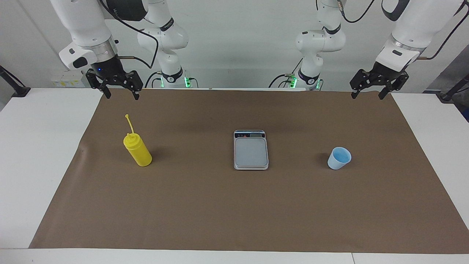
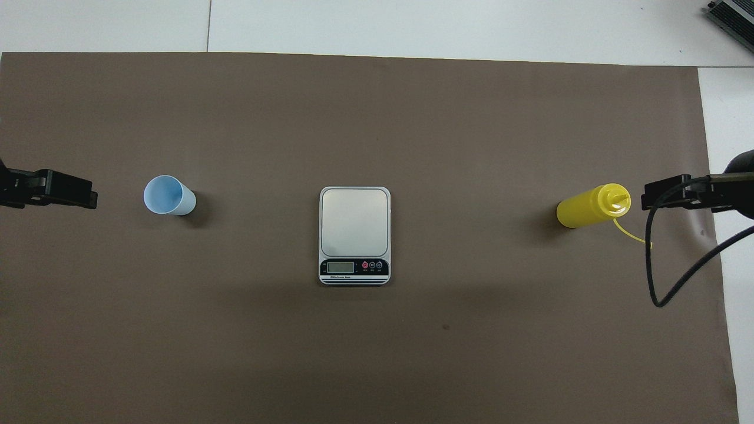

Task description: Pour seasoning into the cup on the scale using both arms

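The yellow seasoning bottle stands upright on the brown mat toward the right arm's end, its cap strap sticking up. At the mat's middle lies the silver scale, nothing on its plate, its display strip at the end nearer the robots. The light-blue cup stands upright toward the left arm's end. My right gripper hangs open and holds nothing, raised over the mat's edge at the bottle's end. My left gripper hangs open and holds nothing over the mat's edge at the cup's end.
A brown mat covers most of the white table. A black cable loops down from the right arm near the bottle. Wide bare mat lies between the bottle, scale and cup.
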